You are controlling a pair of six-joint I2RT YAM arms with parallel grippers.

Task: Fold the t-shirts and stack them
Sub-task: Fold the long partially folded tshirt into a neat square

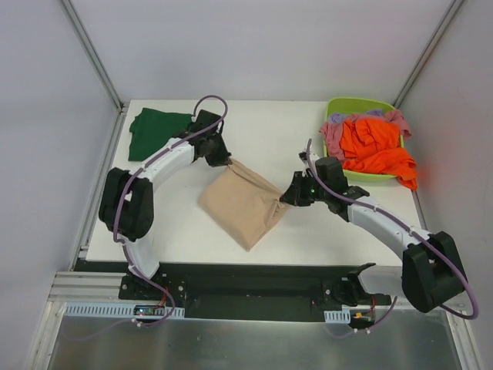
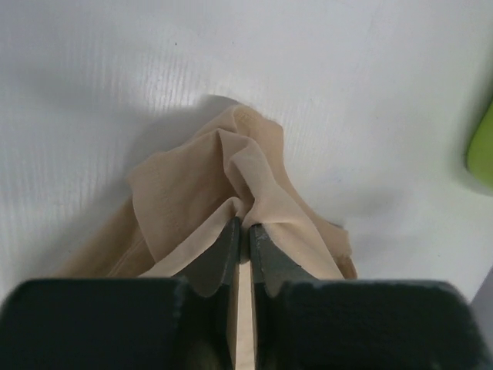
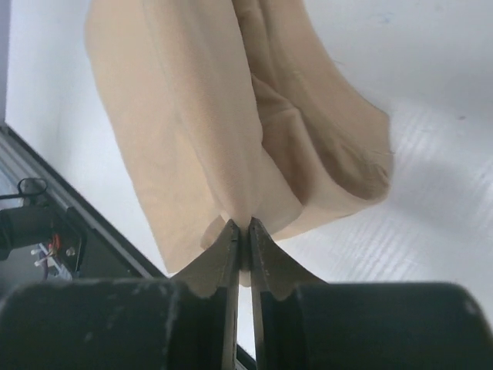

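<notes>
A: Which step is judged to be in hand?

B: The folding of the beige-tan t-shirt (image 1: 240,204). It lies at the centre of the frame on the white table (image 1: 323,231) and is doubled into a rough square. Its right corner is pinched by the right gripper (image 1: 283,199), whose jaws are seen in the wrist view closed onto a thin fold of cloth. Its upper corner is clamped likewise by the left gripper (image 1: 226,162), jaws pressed together on bunched fabric.

A: What is called for next?

B: Probably the two held corners are to be carried across together, kept level and laid down without the cloth being dragged. Both grips are then to be released.

A: And farther up?

B: A dark green t-shirt (image 1: 154,131), folded, is seen at the upper left, likely the base of the stack. At the upper right, a lime-green basket (image 1: 339,104) is filled with an orange t-shirt (image 1: 377,150) and a pink t-shirt (image 1: 331,139). Only the left arm (image 1: 166,158) is seen between the beige shirt and the green one.
</notes>
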